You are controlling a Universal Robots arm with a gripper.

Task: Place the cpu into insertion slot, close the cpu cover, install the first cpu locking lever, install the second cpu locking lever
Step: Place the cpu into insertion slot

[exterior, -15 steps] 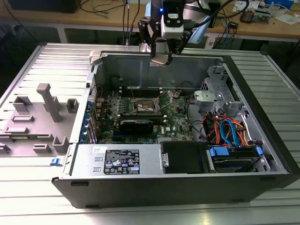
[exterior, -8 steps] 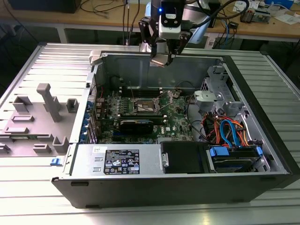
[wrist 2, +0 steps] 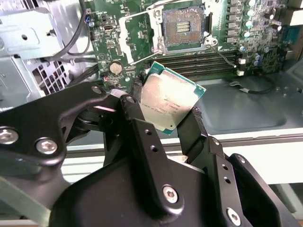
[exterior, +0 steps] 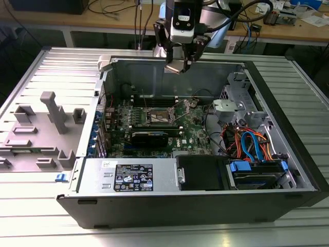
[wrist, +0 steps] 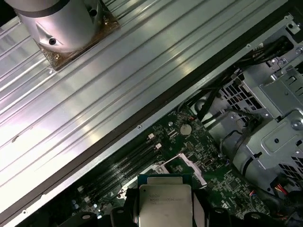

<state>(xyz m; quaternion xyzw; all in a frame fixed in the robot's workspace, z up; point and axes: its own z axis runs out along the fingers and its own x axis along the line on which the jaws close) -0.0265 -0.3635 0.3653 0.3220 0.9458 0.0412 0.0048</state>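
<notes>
The chip (wrist 2: pixel 173 99) is a flat square with a dull silver top and a thin green rim. It is pinched at two opposite edges between black fingers (wrist 2: pixel 136 113) and held in the air, well above the socket (wrist 2: pixel 183 26). The socket is a small square with a dark, bare contact field and a silvery rim, set in the green board. The cover plate (wrist 2: pixel 124 42), a thin silvery frame, lies swung open just beside it.
</notes>
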